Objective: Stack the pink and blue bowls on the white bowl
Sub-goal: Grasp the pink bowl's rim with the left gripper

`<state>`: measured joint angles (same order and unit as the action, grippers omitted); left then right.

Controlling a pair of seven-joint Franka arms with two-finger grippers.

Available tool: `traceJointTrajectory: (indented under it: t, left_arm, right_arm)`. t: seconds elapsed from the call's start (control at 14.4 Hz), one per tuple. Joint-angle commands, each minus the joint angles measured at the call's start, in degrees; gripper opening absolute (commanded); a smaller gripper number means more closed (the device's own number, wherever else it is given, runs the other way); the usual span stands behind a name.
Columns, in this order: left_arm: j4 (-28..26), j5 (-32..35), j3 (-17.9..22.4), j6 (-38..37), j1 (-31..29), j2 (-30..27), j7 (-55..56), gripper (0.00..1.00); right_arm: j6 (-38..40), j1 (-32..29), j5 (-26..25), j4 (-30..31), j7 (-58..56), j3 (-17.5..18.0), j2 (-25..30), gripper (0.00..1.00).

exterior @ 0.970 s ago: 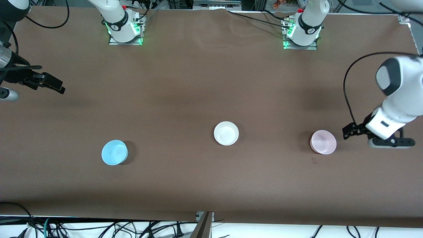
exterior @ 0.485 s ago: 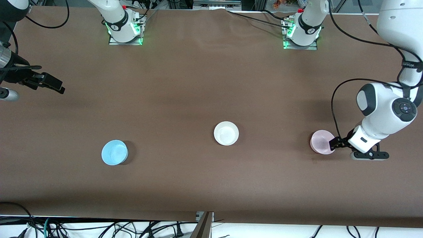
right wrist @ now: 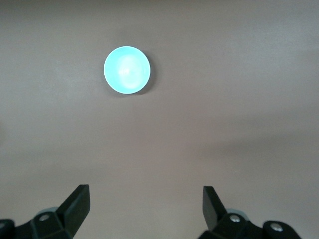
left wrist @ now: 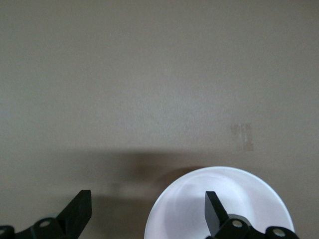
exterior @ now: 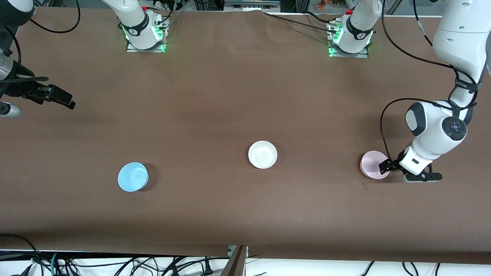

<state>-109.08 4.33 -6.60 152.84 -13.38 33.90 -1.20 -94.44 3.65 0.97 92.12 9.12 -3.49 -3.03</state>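
The pale pink bowl [exterior: 373, 165] stands upright toward the left arm's end of the table. My left gripper [exterior: 384, 167] is open and low at its rim on the side toward that end. In the left wrist view the pink bowl [left wrist: 199, 209] looks almost white; my left gripper [left wrist: 147, 211] straddles its rim, one finger over the inside, one outside. The white bowl [exterior: 262, 154] stands mid-table. The light blue bowl [exterior: 132, 176] stands toward the right arm's end and also shows in the right wrist view [right wrist: 126, 69]. My right gripper [exterior: 66, 99] [right wrist: 144, 206] waits open and empty over that end.
The brown table cover [exterior: 230, 96] is bare apart from the three bowls. A faint mark [exterior: 364, 186] lies on it just nearer to the front camera than the pink bowl. Both arm bases [exterior: 144, 32] [exterior: 351, 36] stand along the table's edge farthest from the front camera.
My left gripper has moved in from the table's end and down to the pink bowl's rim. The bowls and the right arm have not moved.
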Motion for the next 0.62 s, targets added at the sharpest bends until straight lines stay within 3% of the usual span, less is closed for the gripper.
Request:
traceJointTrajectory:
  t: [0.0,0.21,0.42,0.55]
  left_arm:
    - [-3.76,-0.55,-0.25,1.94,-0.16,-1.56,0.06,1.00]
    - [-5.00,-0.55,-0.25,2.11,-0.16,-1.74,-0.21,0.98]
    - [-5.18,-0.55,-0.25,1.42,-0.16,-2.78,-0.38,0.65]
    - [-5.18,-0.47,-0.25,0.54,-0.24,-4.01,-0.21,0.48]
  right_arm:
    - [0.92,-0.31,-0.09,-0.98,0.20,0.24,-0.49,1.00]
    - [0.48,-0.40,-0.09,-1.15,0.20,0.24,-0.49,1.00]
    - [0.57,-0.40,-0.09,-1.15,0.46,0.24,-0.49,1.00]
    - [0.83,-0.40,-0.09,-1.15,0.55,0.24,-0.49,1.00]
